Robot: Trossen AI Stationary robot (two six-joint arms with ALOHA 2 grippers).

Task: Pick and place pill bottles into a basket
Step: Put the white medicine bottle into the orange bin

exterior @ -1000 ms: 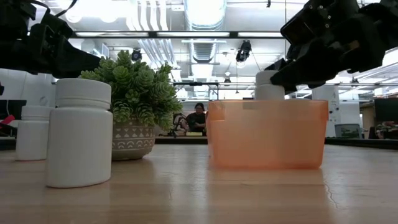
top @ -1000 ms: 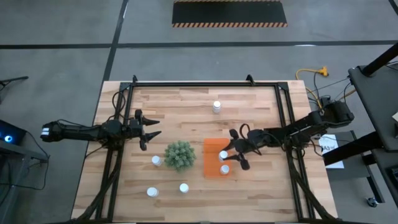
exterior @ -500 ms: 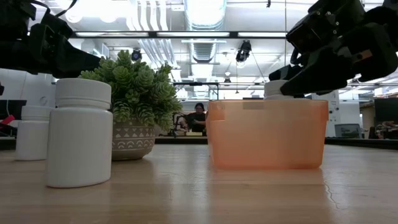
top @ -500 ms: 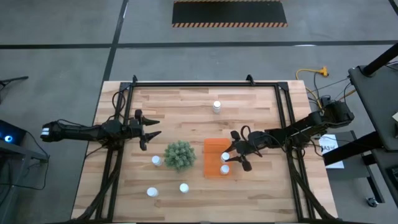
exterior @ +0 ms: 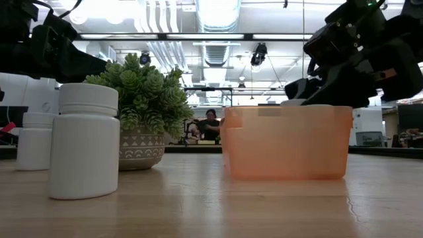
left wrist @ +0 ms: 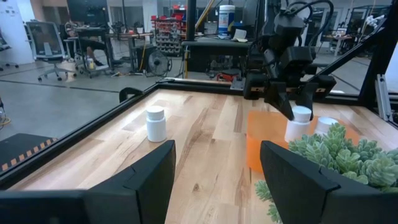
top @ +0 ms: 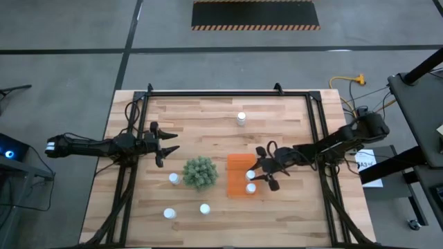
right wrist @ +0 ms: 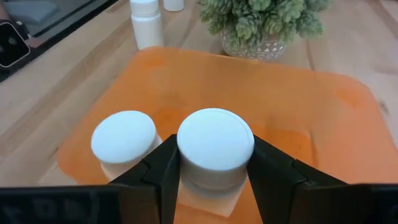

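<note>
In the lower centre of the right wrist view, the right gripper (right wrist: 214, 163) is clamped on a white pill bottle (right wrist: 215, 146) and holds it inside the orange basket (right wrist: 323, 118), just beside a bottle already standing there (right wrist: 123, 137). To finish well, it should lower the bottle until it rests upright on the basket floor, then release without nudging its neighbour. At the left of the high view, the left gripper (top: 168, 144) waits with fingers apart. Four more bottles stand on the wooden table (top: 291, 124), three of them near a potted plant (top: 199, 172).
</note>
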